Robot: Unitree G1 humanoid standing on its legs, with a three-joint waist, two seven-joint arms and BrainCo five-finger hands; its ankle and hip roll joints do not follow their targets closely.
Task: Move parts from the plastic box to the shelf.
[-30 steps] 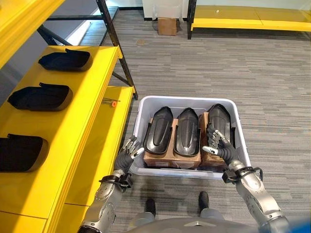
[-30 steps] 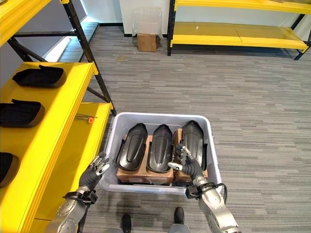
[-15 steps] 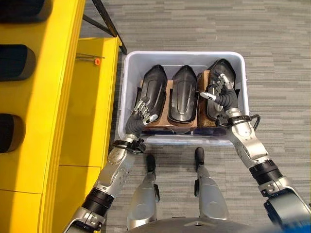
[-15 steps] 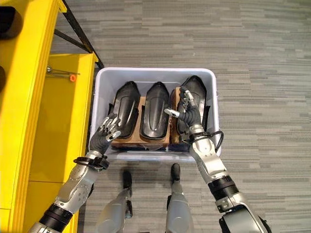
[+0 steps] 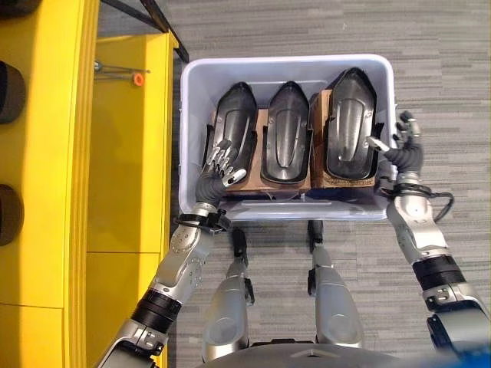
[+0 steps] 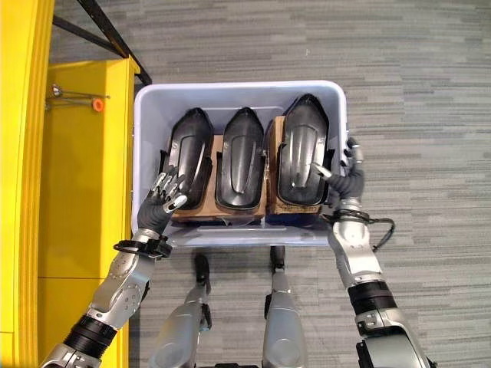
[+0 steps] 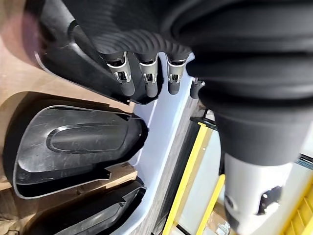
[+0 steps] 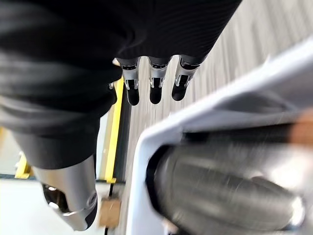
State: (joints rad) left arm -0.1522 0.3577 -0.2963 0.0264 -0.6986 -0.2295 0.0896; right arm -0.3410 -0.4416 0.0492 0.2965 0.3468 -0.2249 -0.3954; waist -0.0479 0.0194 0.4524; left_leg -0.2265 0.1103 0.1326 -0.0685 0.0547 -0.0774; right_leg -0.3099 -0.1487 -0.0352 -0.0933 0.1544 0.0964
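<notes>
Parts in box, both hands at the flanks, nothing gripped

Right hand: sits at the right wall of the plastic box, fingers over or just outside the rim, thumb reaching inward toward the right part. Fingers loosely spread, only gently bent. Right wrist view shows them straight and holding nothing, with the box rim and the dark part below them. Whether the thumb tip touches the part cannot be told.

Left hand: inside the box at its near-left corner, over the near end of the left part. Fingers relaxed, slightly fanned. Left wrist view shows the fingertips at or on the dark shell's edge; no closure round it.

Parts: three dark moulded shells lie side by side on brown cardboard, long axes running away from the robot, pointed ends far. Middle part is between the two hands, reached by neither.

Key relation (judgement): the right part lies just inward of the right hand, the left part directly ahead of the left hand. Each hand has its nearest shell; the left looks closer to a grasp.

Shelf: yellow, on the robot's left, well apart from the right hand, near the left arm. Dark parts already lie on its upper level.
</notes>
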